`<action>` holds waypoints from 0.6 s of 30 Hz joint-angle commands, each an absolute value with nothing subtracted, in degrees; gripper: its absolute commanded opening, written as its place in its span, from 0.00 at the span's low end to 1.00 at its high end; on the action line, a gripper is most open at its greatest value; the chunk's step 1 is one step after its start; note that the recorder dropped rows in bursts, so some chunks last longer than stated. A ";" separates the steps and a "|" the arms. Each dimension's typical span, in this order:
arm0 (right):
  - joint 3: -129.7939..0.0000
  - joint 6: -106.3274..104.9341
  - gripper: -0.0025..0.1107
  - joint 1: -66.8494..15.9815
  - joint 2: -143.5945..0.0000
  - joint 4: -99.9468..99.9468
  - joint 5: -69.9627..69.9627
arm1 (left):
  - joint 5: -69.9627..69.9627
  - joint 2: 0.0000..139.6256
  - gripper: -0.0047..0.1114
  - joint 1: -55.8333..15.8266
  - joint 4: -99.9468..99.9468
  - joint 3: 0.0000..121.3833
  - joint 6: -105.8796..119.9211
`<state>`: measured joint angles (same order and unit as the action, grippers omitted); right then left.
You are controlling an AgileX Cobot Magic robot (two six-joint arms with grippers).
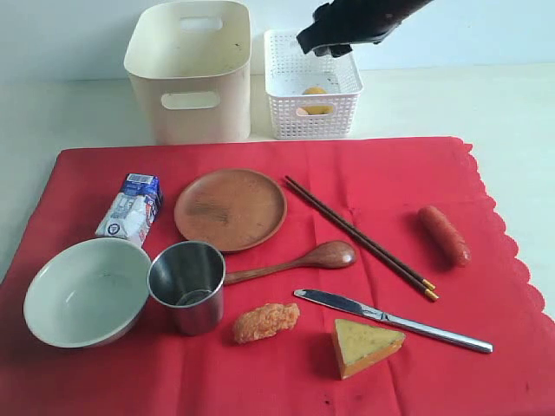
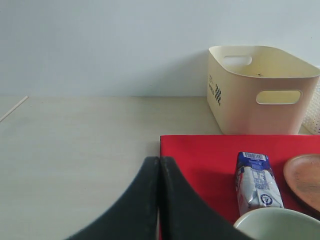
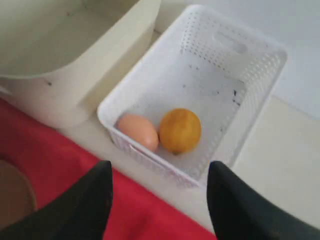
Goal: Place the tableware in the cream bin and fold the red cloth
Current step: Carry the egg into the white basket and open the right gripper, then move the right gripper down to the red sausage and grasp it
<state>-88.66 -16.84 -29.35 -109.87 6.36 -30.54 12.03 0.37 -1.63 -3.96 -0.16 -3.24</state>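
Clock read from the middle of the red cloth [image 1: 260, 386], 6 nearest the exterior camera.

Progress: nothing binned. The cloth lies flat and unfolded on the tabletop [image 1: 486, 104].

Near row: pale bowl [image 1: 87, 290] at 8, steel cup [image 1: 187, 284] just beside it at 7. Table knife [image 1: 395, 321] at 4, cheese wedge [image 1: 362, 345] at 5, crumbed orange food piece [image 1: 265, 321] at 6.

Middle: wooden spoon [image 1: 295, 262] at centre, handle pointing at the cup. Dark chopsticks [image 1: 360, 237] slant from 12 toward 3. Wooden plate [image 1: 230, 209] at 11, milk carton [image 1: 132, 206] at 10, sausage [image 1: 445, 235] at 3.

Far: cream bin [image 1: 191, 121] at 11, empty. White lattice basket [image 1: 312, 117] at 12 holds egg [image 3: 138, 130] and lemon [image 3: 180, 130].

Right pincer [image 3: 159, 172] hangs over the basket, released, carrying nothing. Left pincer [image 2: 159, 162] is clenched on nothing at the cloth's 9 o'clock edge.

Room: the bin mouth is unobstructed. Bare tabletop lies wide at 9 and past the scalloped edge at 3, with only a thin strip between the cloth's far edge and the bins. Judged left: six pieces to bin, the remaining food and the carton cleared, then the fold.
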 commanded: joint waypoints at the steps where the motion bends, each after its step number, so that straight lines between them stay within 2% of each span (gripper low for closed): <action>1: -88.93 -8.73 0.49 -28.89 -105.51 -1.52 -41.69 | 11.87 0.00 0.05 -1.85 -3.82 0.00 -3.20; 7: -86.98 -8.60 0.49 -28.89 -101.71 -0.45 -47.24 | 11.87 0.00 0.05 -1.85 -3.82 0.00 -3.20; 8: -84.31 -8.60 0.47 -28.89 -99.99 -0.44 -46.56 | 11.87 0.00 0.05 -1.85 -3.82 0.00 -3.20; 9: -82.65 -8.60 0.44 -28.89 -99.06 -0.81 -46.17 | 11.87 0.00 0.05 -1.85 -3.82 0.00 -3.20; 10: -79.45 -8.29 0.35 -28.89 -97.51 -2.15 -45.39 | 11.87 0.00 0.05 -1.85 -3.82 0.00 -3.20; 16: -70.12 -2.94 0.02 -28.89 -95.73 -6.70 -45.80 | 11.87 0.00 0.05 -1.85 -3.82 0.00 -3.20; 18: -67.64 -1.87 0.02 -28.89 -95.73 -6.70 -44.65 | 11.87 0.00 0.05 -1.85 -3.82 0.00 -3.20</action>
<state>-70.40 -3.57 -29.13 -96.27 -5.82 -46.00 12.03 0.37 -1.63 -3.96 -0.16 -3.24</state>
